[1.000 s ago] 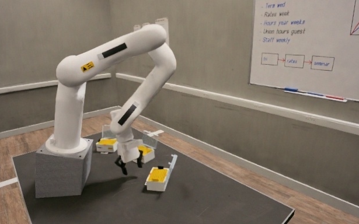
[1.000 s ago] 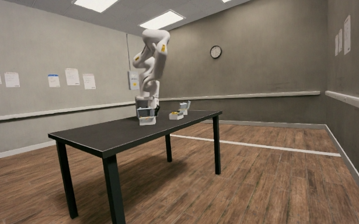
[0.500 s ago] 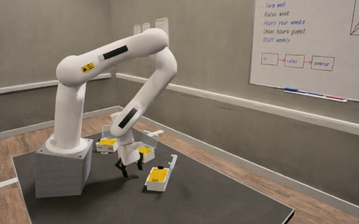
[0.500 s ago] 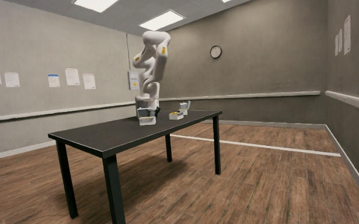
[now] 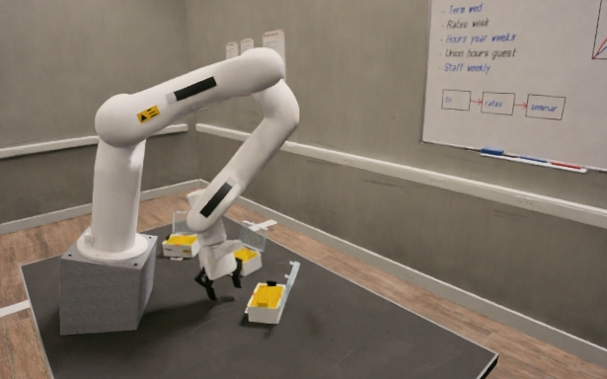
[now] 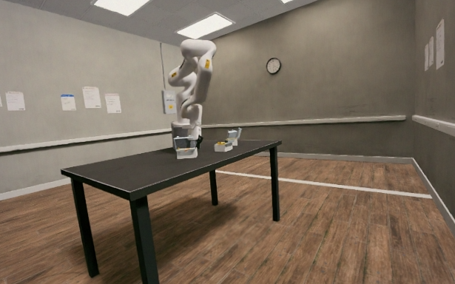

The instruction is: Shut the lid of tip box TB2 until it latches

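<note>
Three white tip boxes with yellow tip racks stand on the black bench, all with their lids up. In the top view one box is at the back near the robot base, one box is in the middle, and one box is nearest. I cannot read their labels. My gripper is open and empty. It hangs low over the bench, just in front of the middle box and partly covering it, left of the nearest box. In the exterior view the boxes look small.
The grey robot pedestal stands at the left of the bench, close to the back box. The bench edge runs along the right, with wooden floor beyond it.
</note>
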`<state>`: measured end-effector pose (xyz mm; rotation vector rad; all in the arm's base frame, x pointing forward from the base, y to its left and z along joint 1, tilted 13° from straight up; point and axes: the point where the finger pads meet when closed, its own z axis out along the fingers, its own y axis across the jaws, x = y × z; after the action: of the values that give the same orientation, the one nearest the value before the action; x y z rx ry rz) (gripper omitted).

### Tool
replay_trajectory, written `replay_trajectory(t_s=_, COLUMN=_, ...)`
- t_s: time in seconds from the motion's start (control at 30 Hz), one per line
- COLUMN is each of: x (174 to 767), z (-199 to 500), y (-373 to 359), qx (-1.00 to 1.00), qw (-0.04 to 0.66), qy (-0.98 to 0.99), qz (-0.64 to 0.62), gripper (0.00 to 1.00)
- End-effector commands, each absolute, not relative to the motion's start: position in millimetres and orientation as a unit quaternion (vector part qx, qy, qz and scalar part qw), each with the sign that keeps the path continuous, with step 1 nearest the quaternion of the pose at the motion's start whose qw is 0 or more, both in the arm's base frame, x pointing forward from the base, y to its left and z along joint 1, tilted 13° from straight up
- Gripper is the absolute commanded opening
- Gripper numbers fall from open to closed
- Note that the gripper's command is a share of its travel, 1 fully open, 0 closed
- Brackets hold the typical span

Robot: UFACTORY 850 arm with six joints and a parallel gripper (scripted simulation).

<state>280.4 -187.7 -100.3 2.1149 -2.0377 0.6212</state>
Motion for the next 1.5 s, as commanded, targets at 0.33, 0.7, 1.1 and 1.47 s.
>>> replay_trajectory(t_s=0.33, x=280.4, z=-100.1, y=-187.7, qx=0.703, qw=0.07, qy=-0.677, qz=0.207, gripper=1.0)
replay_trajectory(t_s=0.7, x=280.4, z=-100.1, y=-187.7, qx=0.703, qw=0.07, qy=-0.677, qz=0.207, gripper=1.0)
replay_trajectory(t_s=1.1, x=273.8, z=-66.1, y=-183.3, qx=0.703, qw=0.07, qy=-0.677, qz=0.207, gripper=1.0)
replay_trajectory(t_s=1.47, x=264.4, z=-17.4, y=-177.0, qx=0.703, qw=0.07, qy=-0.677, qz=0.207, gripper=1.0)
